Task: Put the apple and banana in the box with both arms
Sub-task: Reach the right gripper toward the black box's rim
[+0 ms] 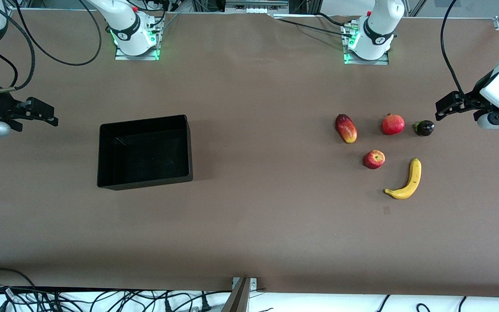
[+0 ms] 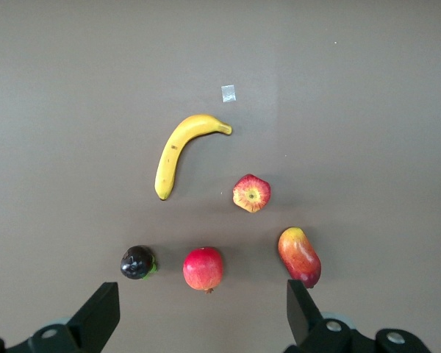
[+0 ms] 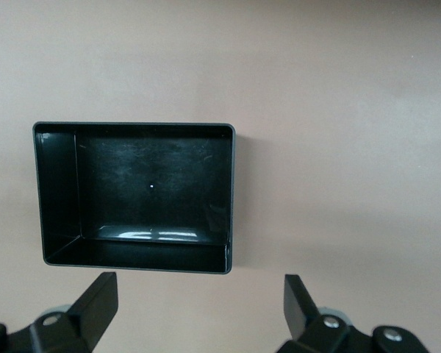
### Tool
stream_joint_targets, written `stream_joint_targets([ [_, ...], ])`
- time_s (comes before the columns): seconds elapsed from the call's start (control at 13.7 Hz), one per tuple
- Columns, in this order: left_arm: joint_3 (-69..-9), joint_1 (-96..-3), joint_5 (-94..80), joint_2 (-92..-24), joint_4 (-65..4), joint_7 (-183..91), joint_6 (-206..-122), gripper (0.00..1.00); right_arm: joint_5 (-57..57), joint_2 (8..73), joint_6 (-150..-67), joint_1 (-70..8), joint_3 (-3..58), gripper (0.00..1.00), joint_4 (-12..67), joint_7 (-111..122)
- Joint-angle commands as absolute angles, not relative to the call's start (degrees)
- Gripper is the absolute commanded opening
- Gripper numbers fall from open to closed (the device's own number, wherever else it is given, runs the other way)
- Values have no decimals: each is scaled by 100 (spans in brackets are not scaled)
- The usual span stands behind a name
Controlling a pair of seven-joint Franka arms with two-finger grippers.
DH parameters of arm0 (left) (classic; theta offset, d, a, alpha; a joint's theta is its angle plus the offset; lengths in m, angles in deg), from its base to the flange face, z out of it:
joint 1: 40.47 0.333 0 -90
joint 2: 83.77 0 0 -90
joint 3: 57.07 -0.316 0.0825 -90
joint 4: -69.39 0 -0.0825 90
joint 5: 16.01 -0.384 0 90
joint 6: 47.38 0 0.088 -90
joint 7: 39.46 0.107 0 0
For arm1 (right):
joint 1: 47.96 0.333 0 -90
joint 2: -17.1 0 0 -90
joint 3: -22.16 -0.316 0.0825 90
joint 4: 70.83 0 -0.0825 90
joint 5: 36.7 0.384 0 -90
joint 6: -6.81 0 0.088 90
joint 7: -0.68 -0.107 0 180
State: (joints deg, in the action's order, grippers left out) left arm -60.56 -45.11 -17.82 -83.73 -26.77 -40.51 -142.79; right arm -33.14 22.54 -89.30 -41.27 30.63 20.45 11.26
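A brown bench held five fruits and one container, with nothing yet moved into place. Nearest the front camera lay the banana, toward the left arm's end of the bench; its long axis ran from a nearer tip, which curved toward the right arm's end, up to a farther tip. Just beside it and slightly farther sat the apple, red with a yellowish patch. About level with these, well apart toward the right arm's end, stood the box, black, glossy-walled and empty.

Farther again, three fruits formed a row: a mango, a pomegranate and a small dark fruit.

The left pincer hung over the bench just beside the dark fruit, its fingers spread wide and holding nothing. The apple and banana both lay from it toward the front camera and toward the box, so the left arm was by far the nearer to both. The right pincer hung over the bench edge at the right arm's end, also spread and empty, near the box and well apart from the fruit.

The likely next reach was the right arm's, probably for the box.
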Motion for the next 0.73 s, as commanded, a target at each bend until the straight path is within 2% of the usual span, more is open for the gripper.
stream_joint_targets([
  [0.0,-6085,-4575,-1917,-8456,-2685,-4130,-14195,100,-3363,2291,-8707,-4198,2990,100,1864,991],
  [0.29,-6085,-4575,-1908,-8456,-2685,-4130,-14195,100,-3380,2378,-8758,-4190,2981,100,1855,982],
  [0.44,-6085,-4575,-1908,-8456,-2685,-4121,-14195,100,-3398,2623,-8811,-4085,2963,100,1960,825],
  [0.66,-6085,-4575,-1908,-8456,-2685,-4130,-14195,100,-3398,2984,-9371,-4005,2963,100,2381,762],
])
